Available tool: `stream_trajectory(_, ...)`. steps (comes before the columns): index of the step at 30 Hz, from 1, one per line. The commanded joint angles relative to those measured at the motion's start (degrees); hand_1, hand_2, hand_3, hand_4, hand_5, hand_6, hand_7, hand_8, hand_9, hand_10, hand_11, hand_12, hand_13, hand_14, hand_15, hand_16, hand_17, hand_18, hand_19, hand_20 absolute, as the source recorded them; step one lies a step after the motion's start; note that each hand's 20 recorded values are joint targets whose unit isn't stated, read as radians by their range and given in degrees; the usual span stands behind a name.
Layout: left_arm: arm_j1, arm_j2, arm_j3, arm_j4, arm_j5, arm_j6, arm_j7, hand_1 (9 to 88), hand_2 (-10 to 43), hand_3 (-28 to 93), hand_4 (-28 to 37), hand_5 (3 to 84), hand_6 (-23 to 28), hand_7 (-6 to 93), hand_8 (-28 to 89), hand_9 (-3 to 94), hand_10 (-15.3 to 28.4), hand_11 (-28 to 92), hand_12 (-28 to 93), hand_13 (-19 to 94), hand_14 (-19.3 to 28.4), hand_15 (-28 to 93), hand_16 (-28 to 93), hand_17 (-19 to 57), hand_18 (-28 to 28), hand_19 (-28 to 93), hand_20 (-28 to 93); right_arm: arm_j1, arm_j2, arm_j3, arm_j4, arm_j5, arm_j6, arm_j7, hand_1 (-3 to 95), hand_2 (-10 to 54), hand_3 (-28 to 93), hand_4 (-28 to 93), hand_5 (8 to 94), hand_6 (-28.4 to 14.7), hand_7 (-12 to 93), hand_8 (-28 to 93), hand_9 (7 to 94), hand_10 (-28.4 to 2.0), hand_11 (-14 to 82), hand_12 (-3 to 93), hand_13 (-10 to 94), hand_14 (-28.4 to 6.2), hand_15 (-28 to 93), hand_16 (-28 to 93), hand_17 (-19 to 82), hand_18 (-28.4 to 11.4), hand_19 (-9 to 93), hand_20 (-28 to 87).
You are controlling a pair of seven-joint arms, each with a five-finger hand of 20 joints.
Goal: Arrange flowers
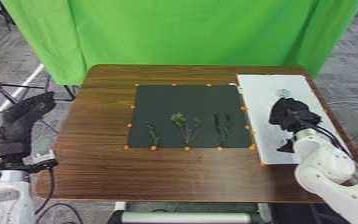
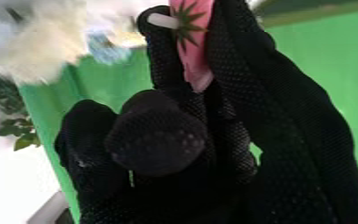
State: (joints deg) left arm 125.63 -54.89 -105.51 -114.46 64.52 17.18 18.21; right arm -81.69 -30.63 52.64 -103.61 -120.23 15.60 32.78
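Green cloth curtain (image 1: 202, 35) hangs behind my work as a plain backdrop, and in front of it stands the brown wooden table (image 1: 184, 177). On the table lies a square black mat (image 1: 162, 95), which I take for the laying-out area, its edges marked so that each stem has a place; beside it, along the right side, runs a long white panel (image 1: 260, 105), probably the supply side. My black-gloved right hand (image 1: 293, 116) is over that panel, fingers pressed together around a pink piece with a green star-shaped base and a white tip (image 2: 193, 45), likely a flower head. It is nipped between the fingers, perhaps to spare the soft part from the palm. My black-gloved left hand (image 1: 23, 117) is beside the table's left edge, fingers straight and close together, holding nothing, well out of the right arm's path. Green stems stand out faintly on the mat: a leafy, branching sprig (image 1: 179, 120) in the middle, slim dark-green stems (image 1: 227, 127) to its right, and a short thin sprig (image 1: 153, 134) to its left, spaced apart, I judge, so that each can be picked singly. Smallest are the orange markers (image 1: 187, 148) around the mat, guides for lining things up, I think.
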Motion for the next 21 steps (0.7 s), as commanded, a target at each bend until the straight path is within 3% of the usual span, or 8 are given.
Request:
stream_trajectory(1, 5.3, -0.99, -5.36, 0.39, -0.86, -5.18, -3.66, 28.8, -5.8, 63, -16.4, 44.9, 5.2, 16.2, -7, 41.9, 15.6, 21, 10, 34, 18.3, 22, -1, 7.7, 15.0, 17, 18, 11.0, -0.2, -3.8, -6.4, 4.2, 1.5, -3.6, 62.0, -9.5, 57, -15, 76.8, 0.5, 23, 10, 86.7, -9.4, 4.8, 34.7, 89, -1.6, 62, 32, 59, -14.4, 93, 59)
stream_trajectory(2, 5.9, -1.11, -5.72, 0.35, -0.94, -5.71, -4.31, 28.7, -5.8, 63, -16.4, 44.9, 5.2, 16.2, -7, 41.9, 15.6, 21, 10, 34, 18.3, 22, -1, 7.6, 15.0, 17, 18, 13.6, -1.0, -6.0, -6.6, 4.8, 1.5, -4.0, 62.0, -9.5, 57, -15, 76.9, 0.6, 23, 9, 86.8, -9.6, 4.8, 34.7, 89, -1.6, 62, 32, 59, -14.4, 93, 59)
stream_trajectory(5, 7.5, -2.14, -7.34, 0.31, 0.18, -9.04, -6.04, 28.6, -5.8, 63, -16.4, 44.8, 5.2, 16.0, -7, 41.8, 15.5, 20, 10, 34, 18.5, 22, -1, 7.1, 15.1, 16, 18, 20.5, -5.1, -11.9, -6.4, 7.4, 0.2, -5.4, 61.9, -9.5, 57, -14, 77.2, 0.5, 23, 9, 87.2, -9.8, 4.5, 34.6, 89, -1.6, 63, 32, 59, -14.3, 93, 59)
stream_trajectory(7, 8.2, -2.48, -7.82, 0.51, 0.84, -10.16, -6.84, 28.5, -5.7, 63, -16.4, 44.8, 5.2, 15.7, -7, 41.7, 15.5, 20, 10, 34, 18.6, 22, -1, 6.7, 15.2, 15, 18, 24.3, -9.0, -15.3, -5.6, 10.6, -0.6, -6.1, 61.9, -9.5, 57, -14, 77.3, 0.6, 23, 9, 87.2, -9.8, 4.5, 34.6, 89, -1.6, 63, 32, 59, -14.3, 93, 60)
stream_trajectory(13, 8.2, -2.85, -7.11, 0.91, 1.41, -11.42, -7.96, 28.5, -5.6, 62, -16.1, 44.8, 5.3, 15.1, -7, 41.5, 15.6, 19, 11, 34, 18.9, 21, -1, 6.2, 15.2, 15, 17, 31.3, -19.7, -23.0, -3.4, 15.0, -1.9, -8.3, 62.2, -9.5, 57, -14, 77.8, 0.5, 22, 9, 87.4, -10.3, 4.3, 34.4, 89, -1.8, 63, 32, 59, -14.2, 93, 60)
stream_trajectory(21, 7.2, -1.75, -5.62, 1.28, 1.55, -12.70, -8.11, 28.3, -5.2, 60, -15.7, 44.7, 5.8, 14.1, -6, 41.3, 15.8, 19, 11, 34, 19.0, 22, -1, 5.7, 15.3, 15, 17, 36.0, -30.3, -30.2, 1.3, 17.6, -4.7, -10.2, 62.9, -9.5, 57, -15, 78.5, 0.4, 21, 9, 87.4, -11.2, 3.8, 33.7, 89, -2.1, 63, 32, 59, -14.4, 93, 61)
